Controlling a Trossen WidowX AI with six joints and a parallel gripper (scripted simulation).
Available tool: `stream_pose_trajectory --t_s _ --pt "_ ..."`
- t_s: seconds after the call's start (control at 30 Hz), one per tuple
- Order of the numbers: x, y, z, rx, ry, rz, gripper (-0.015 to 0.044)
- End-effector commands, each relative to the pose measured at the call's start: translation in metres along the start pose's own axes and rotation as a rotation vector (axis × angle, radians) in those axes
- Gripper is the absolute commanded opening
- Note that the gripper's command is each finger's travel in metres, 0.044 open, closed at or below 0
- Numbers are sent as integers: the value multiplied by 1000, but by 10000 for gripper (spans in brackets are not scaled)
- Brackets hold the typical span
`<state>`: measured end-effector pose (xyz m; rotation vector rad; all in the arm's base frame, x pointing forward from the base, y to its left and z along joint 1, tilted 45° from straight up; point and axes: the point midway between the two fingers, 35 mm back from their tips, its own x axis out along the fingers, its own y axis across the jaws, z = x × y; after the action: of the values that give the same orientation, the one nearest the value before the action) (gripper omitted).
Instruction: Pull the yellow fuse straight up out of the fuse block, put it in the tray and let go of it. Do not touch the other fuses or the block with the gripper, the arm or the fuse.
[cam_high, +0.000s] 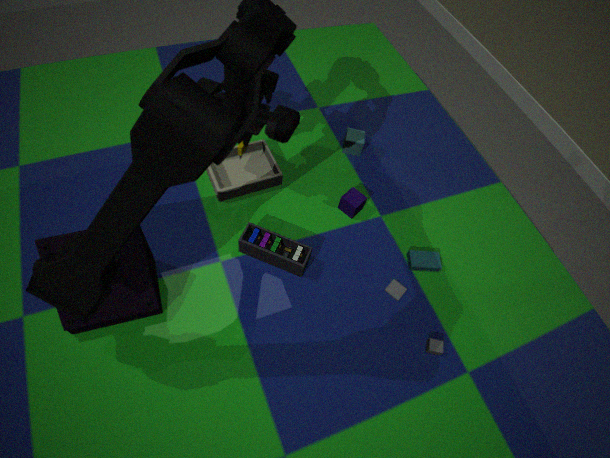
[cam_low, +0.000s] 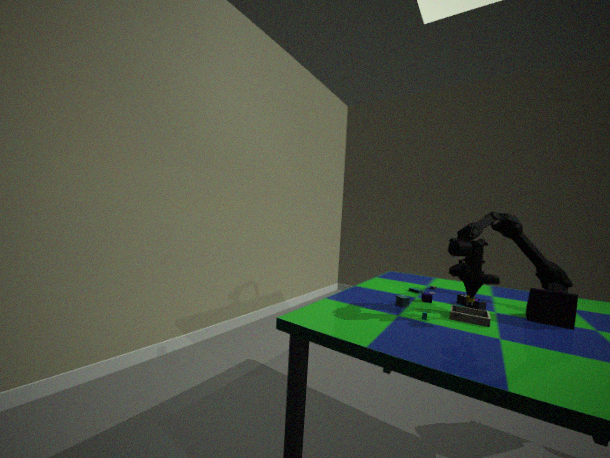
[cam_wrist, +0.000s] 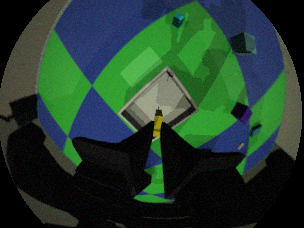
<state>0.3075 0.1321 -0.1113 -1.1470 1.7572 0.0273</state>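
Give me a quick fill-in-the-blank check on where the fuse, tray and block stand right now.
1. The gripper is shut on the ____ fuse.
2. That fuse hangs above the ____.
3. In the fuse block, the empty slot lies between the green fuse and the ____ fuse.

Missing words: yellow; tray; white
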Motion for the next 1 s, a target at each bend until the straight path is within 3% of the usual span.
stream_pose_trajectory --t_s 0.0,0.6,0.97 --pt "11 0 -3 -8 12 -2 0" --pt "29 0 -4 -8 13 -3 0" --pt "26 0 -2 0 7 0 289"
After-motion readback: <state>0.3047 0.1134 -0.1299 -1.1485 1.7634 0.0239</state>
